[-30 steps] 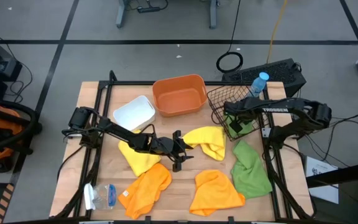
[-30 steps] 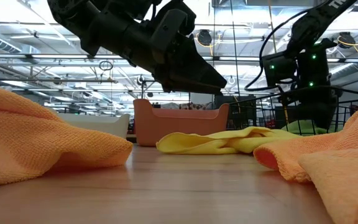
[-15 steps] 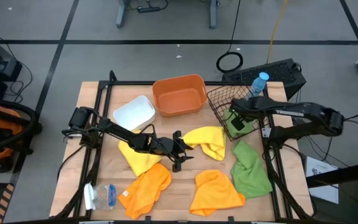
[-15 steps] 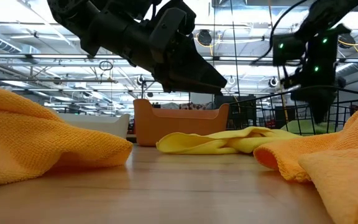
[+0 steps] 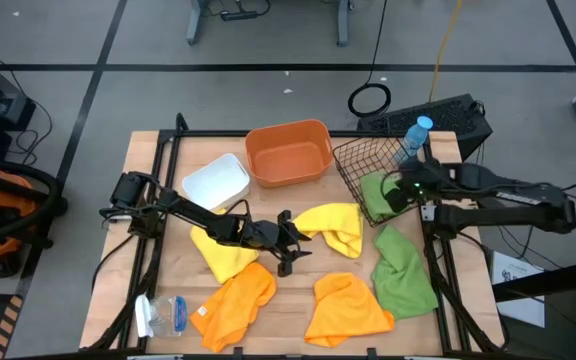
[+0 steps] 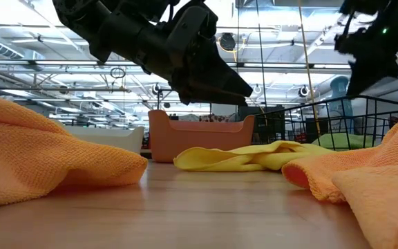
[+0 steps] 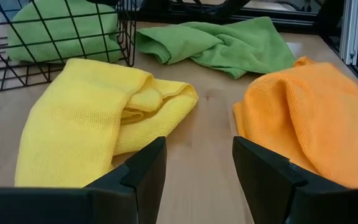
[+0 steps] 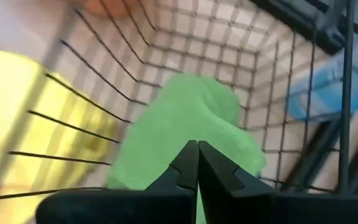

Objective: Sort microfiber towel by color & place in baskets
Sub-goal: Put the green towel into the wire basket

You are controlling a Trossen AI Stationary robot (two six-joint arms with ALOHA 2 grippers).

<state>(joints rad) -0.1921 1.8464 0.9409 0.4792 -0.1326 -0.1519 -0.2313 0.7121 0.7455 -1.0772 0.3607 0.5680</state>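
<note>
My left gripper (image 5: 286, 248) hangs open above the table's middle; in its wrist view (image 7: 197, 168) its fingers stand between a yellow towel (image 7: 98, 118) and an orange towel (image 7: 309, 118) without touching them. My right gripper (image 5: 392, 192) is shut over the black wire-mesh basket (image 5: 360, 165), raised above its rim (image 6: 362, 72). A green towel (image 8: 185, 124) lies bunched on the basket's floor. A second green towel (image 5: 403, 268), two yellow towels (image 5: 336, 225) (image 5: 221, 255) and two orange towels (image 5: 236, 305) (image 5: 346, 308) lie on the table. The orange tub (image 5: 288, 152) and white tray (image 5: 216, 180) stand at the far side.
A blue-capped clear bottle (image 5: 417, 133) stands just beyond the mesh basket. A clear plastic packet (image 5: 163, 315) lies at the near left corner. Black frame rails (image 5: 163, 170) run along the table's left, far and right sides. Bare wood (image 5: 293, 290) shows between the orange towels.
My right gripper has risen out of the mesh basket to above the rim. The green towel has stayed in the basket. My left arm has kept still.
</note>
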